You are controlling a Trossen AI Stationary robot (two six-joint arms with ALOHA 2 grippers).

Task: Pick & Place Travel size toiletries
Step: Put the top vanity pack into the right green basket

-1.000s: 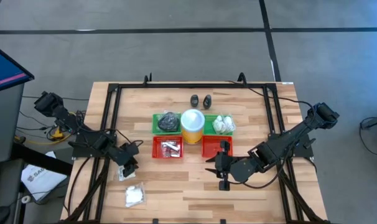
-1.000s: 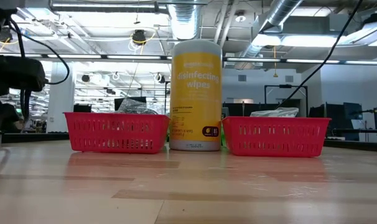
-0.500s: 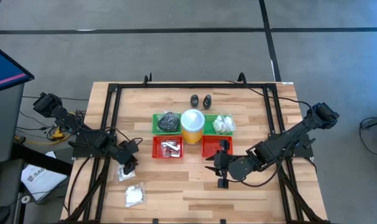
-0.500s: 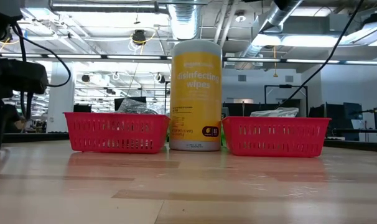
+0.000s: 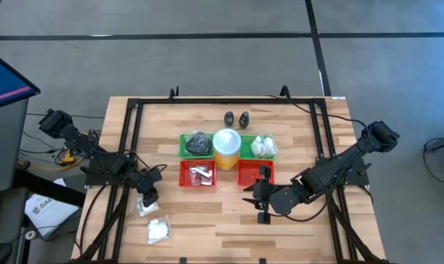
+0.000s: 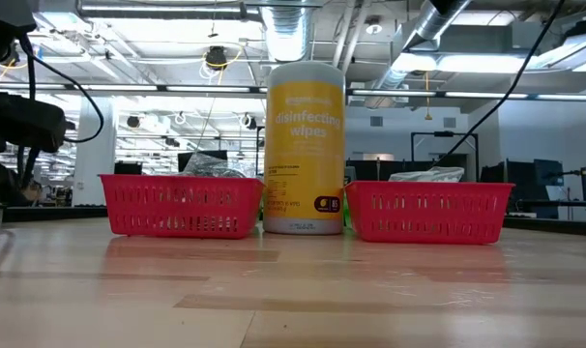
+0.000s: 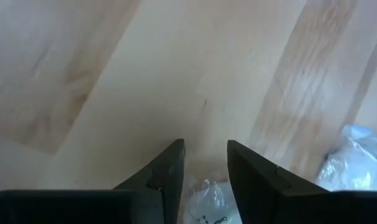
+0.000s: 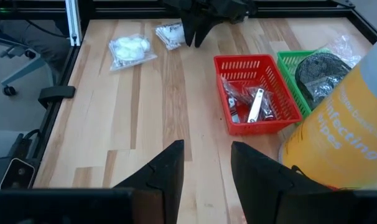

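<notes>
Low over the worktop (image 5: 207,220), the left end effector (image 7: 205,163) straddles a clear-wrapped packet (image 7: 208,205) with jaws parted, nothing gripped; slippery wrap could slide free on closing. Farther off, the right end effector (image 8: 207,163) waits open beside the red tray (image 8: 257,102).

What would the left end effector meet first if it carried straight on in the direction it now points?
Probably the clear-wrapped white lumpy packet directly beneath the left end effector, whose open fingers straddle it above the pale wooden table. A second such packet lies off to one side. Depth is uncertain.
</notes>
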